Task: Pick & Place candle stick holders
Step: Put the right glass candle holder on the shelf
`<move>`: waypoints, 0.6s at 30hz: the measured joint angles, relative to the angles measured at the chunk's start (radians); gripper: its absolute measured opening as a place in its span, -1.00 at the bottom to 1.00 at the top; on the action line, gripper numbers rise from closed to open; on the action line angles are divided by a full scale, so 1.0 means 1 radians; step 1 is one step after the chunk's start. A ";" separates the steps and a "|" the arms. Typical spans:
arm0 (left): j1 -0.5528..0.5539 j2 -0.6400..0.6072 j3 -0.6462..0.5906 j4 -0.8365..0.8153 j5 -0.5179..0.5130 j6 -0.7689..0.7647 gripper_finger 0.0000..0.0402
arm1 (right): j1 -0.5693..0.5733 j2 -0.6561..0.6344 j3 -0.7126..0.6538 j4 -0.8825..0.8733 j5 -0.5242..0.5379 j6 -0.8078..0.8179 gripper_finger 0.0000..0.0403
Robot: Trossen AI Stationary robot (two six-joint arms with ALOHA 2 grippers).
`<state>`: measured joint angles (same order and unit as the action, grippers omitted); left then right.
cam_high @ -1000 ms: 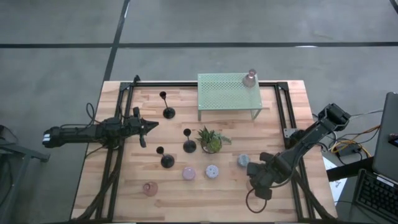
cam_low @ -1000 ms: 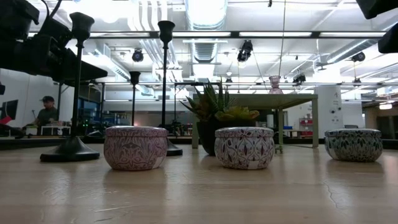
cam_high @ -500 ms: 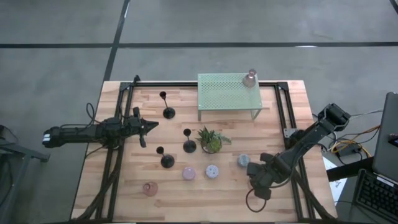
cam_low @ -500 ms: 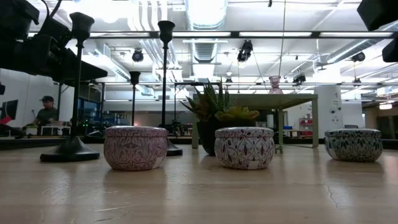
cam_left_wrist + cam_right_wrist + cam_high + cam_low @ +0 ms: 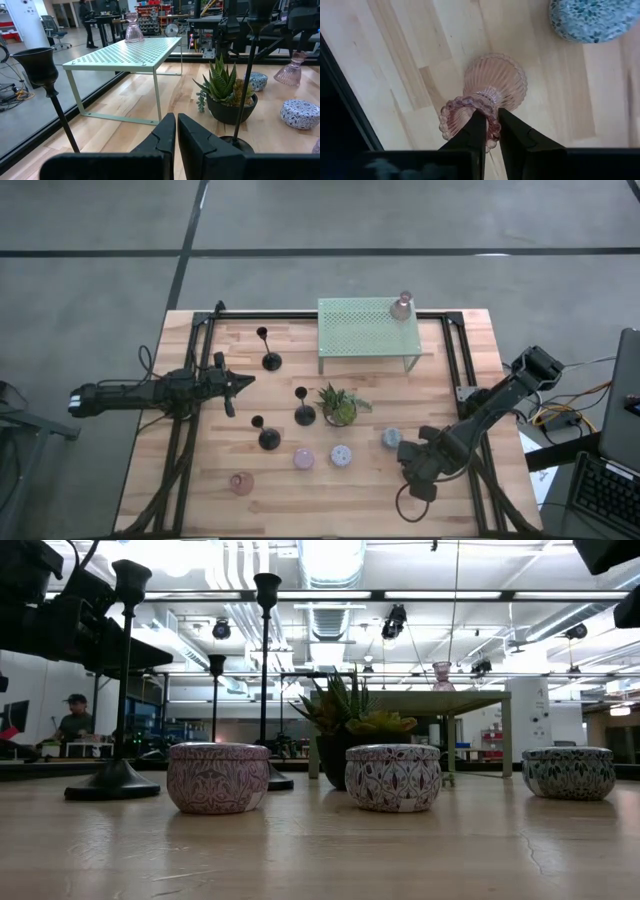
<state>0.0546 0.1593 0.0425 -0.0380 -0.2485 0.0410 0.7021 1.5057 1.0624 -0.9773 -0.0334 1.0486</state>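
High view: left gripper (image 5: 247, 380) pinched shut, empty, a slim black candlestick (image 5: 271, 361) just beyond its tips; right gripper (image 5: 408, 472) low over the table's near right.

Right wrist view: dark fingers (image 5: 471, 134) clamp the beaded rim of a ribbed pink glass holder (image 5: 490, 90), its flared base and a blue patterned round holder (image 5: 590, 18) lying beyond the fingertips on pale wood.

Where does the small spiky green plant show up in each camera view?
High view: plant mid-table, just below the mesh rack in the picture.
Low view: centre, behind the middle round holder.
Left wrist view: right of centre.
Right wrist view: not in it.
Shared landmark: the blue holder, seen in all four.
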 joint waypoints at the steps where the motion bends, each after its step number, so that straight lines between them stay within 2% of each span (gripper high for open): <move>1: 0.000 0.000 0.000 0.000 0.000 0.000 -0.88 | 0.000 0.000 0.007 -0.018 0.000 0.004 -0.85; 9: 0.000 0.000 0.000 0.000 0.000 0.000 -0.88 | -0.021 -0.030 0.079 -0.125 0.011 0.000 -0.85; 18: 0.000 0.000 0.000 0.000 0.000 0.000 -0.88 | -0.134 -0.122 0.178 -0.305 0.089 -0.047 -0.85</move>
<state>0.0547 0.1593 0.0425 -0.0380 -0.2485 0.0410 0.5684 1.3839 1.2402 -1.2826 0.0559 1.0016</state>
